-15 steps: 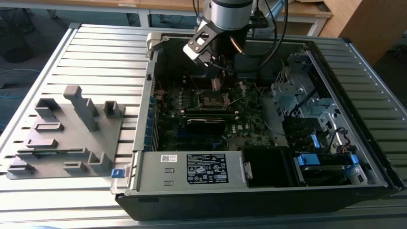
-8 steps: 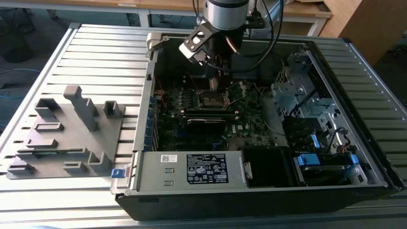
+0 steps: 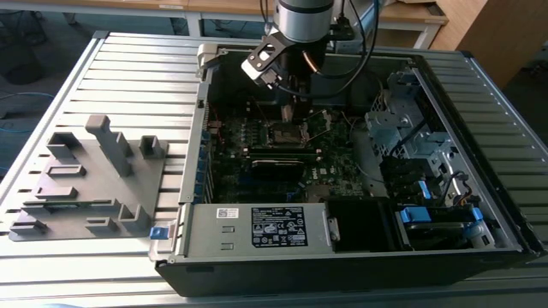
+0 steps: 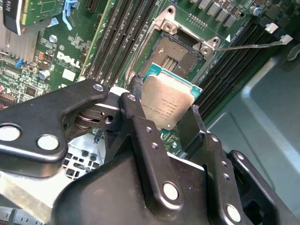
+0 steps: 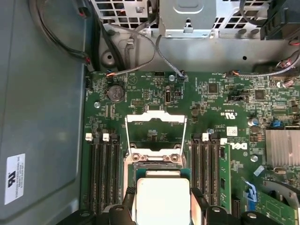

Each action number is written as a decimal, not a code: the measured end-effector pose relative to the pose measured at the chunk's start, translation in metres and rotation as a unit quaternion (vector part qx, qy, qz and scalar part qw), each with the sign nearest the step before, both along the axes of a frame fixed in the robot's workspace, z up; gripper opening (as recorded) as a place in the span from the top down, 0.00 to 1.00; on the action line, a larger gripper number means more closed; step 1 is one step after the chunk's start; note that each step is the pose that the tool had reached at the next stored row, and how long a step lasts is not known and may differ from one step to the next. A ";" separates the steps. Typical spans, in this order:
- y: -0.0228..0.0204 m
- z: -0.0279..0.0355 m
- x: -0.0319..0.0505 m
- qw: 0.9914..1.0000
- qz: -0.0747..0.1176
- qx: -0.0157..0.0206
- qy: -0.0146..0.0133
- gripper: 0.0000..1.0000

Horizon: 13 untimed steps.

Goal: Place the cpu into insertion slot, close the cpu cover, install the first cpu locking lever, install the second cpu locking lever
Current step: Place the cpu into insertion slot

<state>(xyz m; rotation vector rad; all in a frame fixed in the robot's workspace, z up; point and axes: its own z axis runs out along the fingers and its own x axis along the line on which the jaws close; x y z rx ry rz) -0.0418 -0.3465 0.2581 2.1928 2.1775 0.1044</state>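
Grey slatted metal worktop (image 3: 128, 77) is carrying an open black desktop computer case (image 3: 505, 212), with a grey moulded parts fixture (image 3: 86, 179) lying on the slats at the exterior view's left. Inside the case a green circuit board (image 3: 334, 173) is lying flat, and the arm is reaching down over its upper middle.

The black two-fingered tool (image 4: 164, 101) is gripping the small flat square chip with the dull silver-grey metal top, the cpu (image 4: 166, 103), clenched on two opposite edges. The thin silver square frame plate, the cpu cover (image 5: 155, 118), is standing swung open behind the socket, its large cut-out showing the board through it. The small square dark socket with the silver rim, the insertion slot (image 4: 174, 55), is lying bare and unoccupied.

The step in hand appears to be the first: placing the cpu. The chip is hanging just over the near edge of the slot, apart from it and not yet seated. Seating it is likely calling for squaring the chip's edges with the socket rim and lowering it level, without sliding across the contacts.

The cpu is showing a clean matt lid with faint print, bordered by a narrow green substrate edge.
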 end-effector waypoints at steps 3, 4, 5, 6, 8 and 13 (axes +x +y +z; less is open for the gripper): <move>0.0000 -0.0040 -0.0002 1.000 0.000 0.000 0.000 0.46; 0.0000 -0.0043 -0.0005 1.000 0.000 0.000 0.000 0.46; 0.0000 -0.0047 -0.0007 1.000 0.000 0.000 0.000 0.46; 0.0000 -0.0052 -0.0008 1.000 0.000 0.000 0.000 0.46; 0.0000 -0.0061 -0.0012 1.000 0.001 0.000 0.000 0.46; 0.0000 -0.0089 -0.0025 1.000 0.004 0.001 0.000 0.46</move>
